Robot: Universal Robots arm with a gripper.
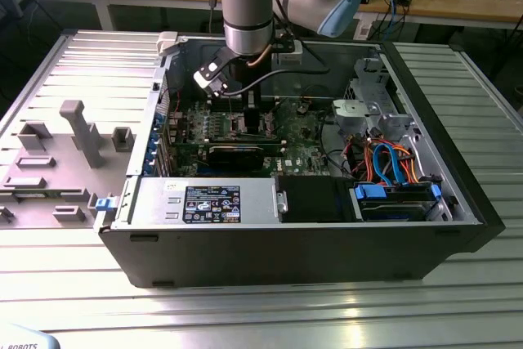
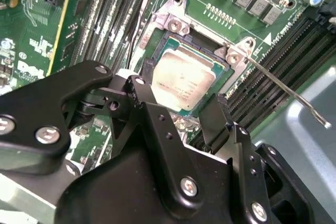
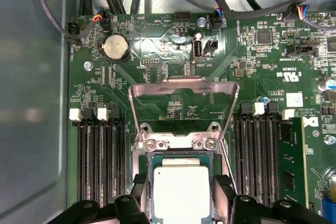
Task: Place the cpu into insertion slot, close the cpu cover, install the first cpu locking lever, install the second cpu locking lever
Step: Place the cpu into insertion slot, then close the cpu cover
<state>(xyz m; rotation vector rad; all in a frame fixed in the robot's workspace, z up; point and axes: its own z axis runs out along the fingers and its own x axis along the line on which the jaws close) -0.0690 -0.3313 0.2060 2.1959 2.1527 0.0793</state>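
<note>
Inside the open computer case (image 1: 286,243), the cpu (image 3: 181,195) is being straddled by the gripper (image 3: 181,182) in the insertion slot (image 3: 178,157); whether it is being clasped cannot be told. The cpu cover (image 3: 184,84) is standing raised.

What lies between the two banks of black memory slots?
In the first wrist view, the insertion slot with the cpu in it lies between them, its cpu cover raised open.

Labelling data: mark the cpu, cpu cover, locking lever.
cpu (image 3: 181,192), first wrist view, centre of metal top.
cpu cover (image 3: 184,85), first wrist view, raised frame's far bar.
locking lever (image 2: 286,91), second wrist view, mid-rod.
</note>
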